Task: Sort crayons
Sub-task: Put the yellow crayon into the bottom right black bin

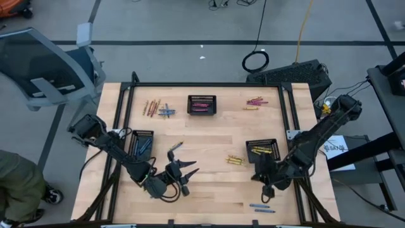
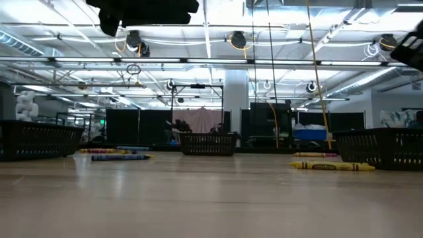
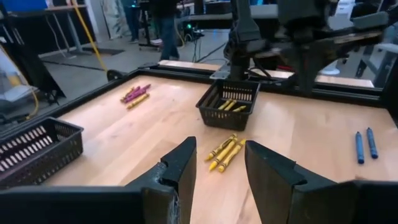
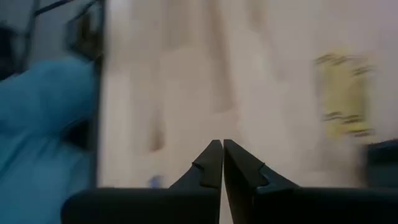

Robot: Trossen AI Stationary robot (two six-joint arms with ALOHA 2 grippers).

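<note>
Crayons lie in loose groups on the wooden table: a mixed bunch [image 1: 157, 109] at the far left, pink and yellow ones [image 1: 254, 101] at the far right, yellow ones [image 1: 235, 160] beside the right basket, two blue ones [image 1: 261, 207] near the front edge, and a single one [image 1: 175, 146]. My left gripper [image 1: 190, 169] is open and empty, hovering at the near left; its wrist view [image 3: 217, 177] looks toward the yellow crayons [image 3: 224, 152]. My right gripper [image 1: 267, 190] is shut and empty [image 4: 222, 163] above the table, between the yellow basket and the blue crayons.
Three black mesh baskets stand on the table: one at the left [image 1: 140, 142] with blue crayons, one at the far middle [image 1: 201, 104] with pink ones, one at the right [image 1: 262, 149] with yellow ones. A black frame [image 1: 190, 83] runs around the table.
</note>
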